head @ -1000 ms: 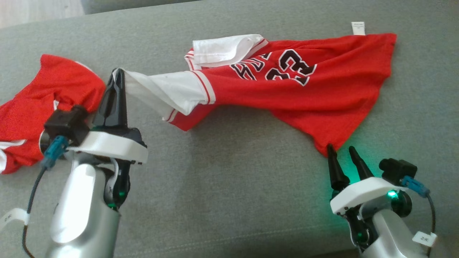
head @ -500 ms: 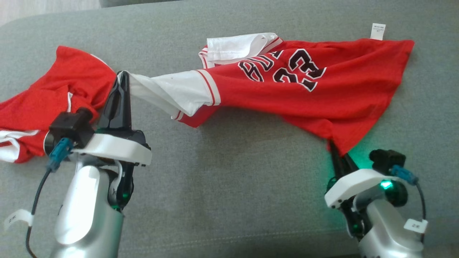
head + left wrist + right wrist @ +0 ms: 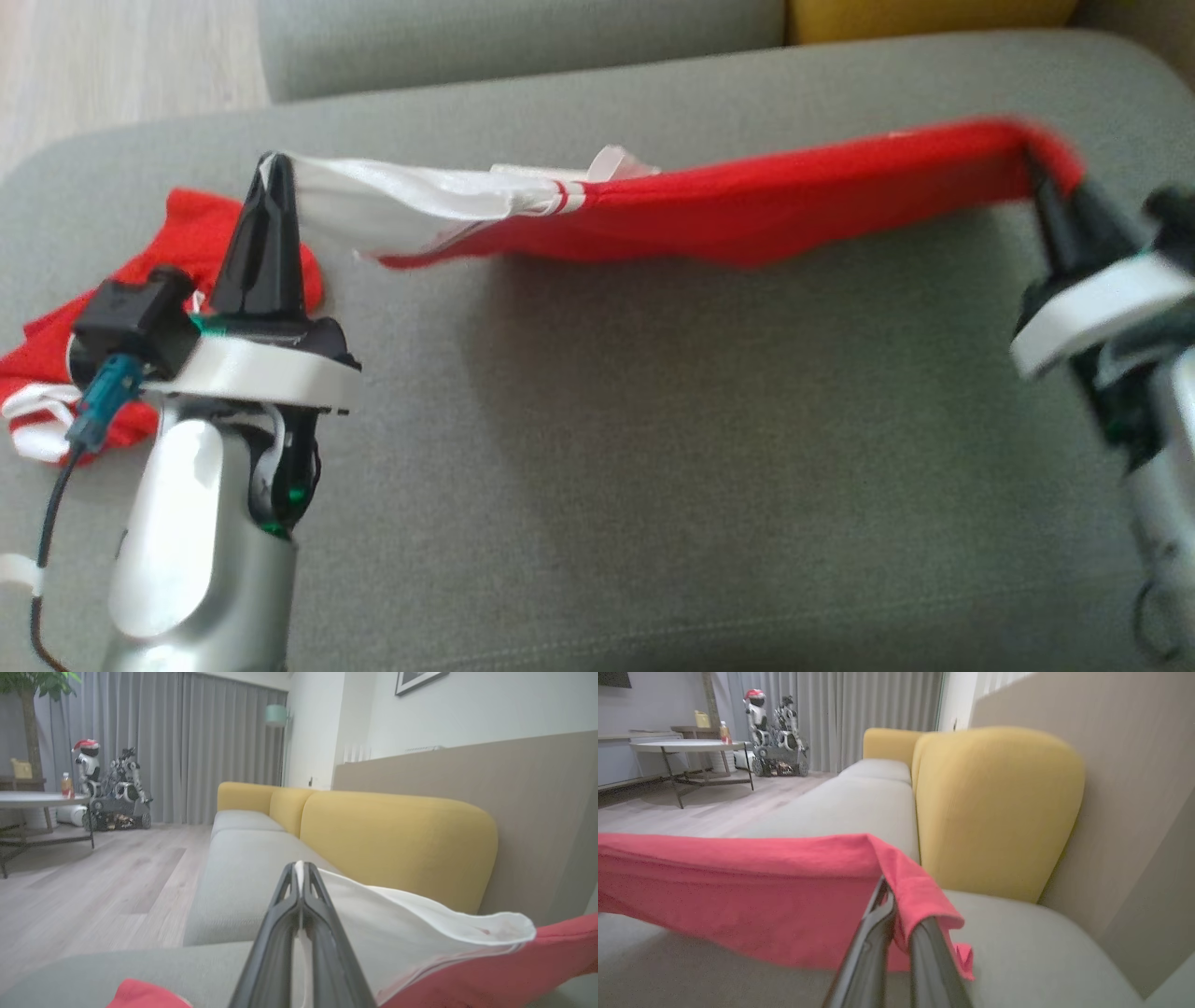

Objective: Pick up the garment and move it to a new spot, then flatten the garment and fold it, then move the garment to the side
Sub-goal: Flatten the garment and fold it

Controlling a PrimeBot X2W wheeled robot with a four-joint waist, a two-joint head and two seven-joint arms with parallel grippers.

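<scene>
As L gripper (image 3: 272,177), R gripper (image 3: 1034,170) clamp 1 jersey (image 3: 747,201), 1 cloth (image 3: 187,213) rests.

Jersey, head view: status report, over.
Left gripper shut on jersey, white end; right gripper shut on red end. Jersey stretched between them above couch. Another red garment beside left gripper.

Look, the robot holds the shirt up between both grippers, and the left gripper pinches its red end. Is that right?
Not quite. The left gripper pinches the white end of the shirt, not the red end: the left wrist view shows white cloth clamped in it. The rest holds: the shirt hangs between both grippers, and the right gripper has the red end.
</scene>
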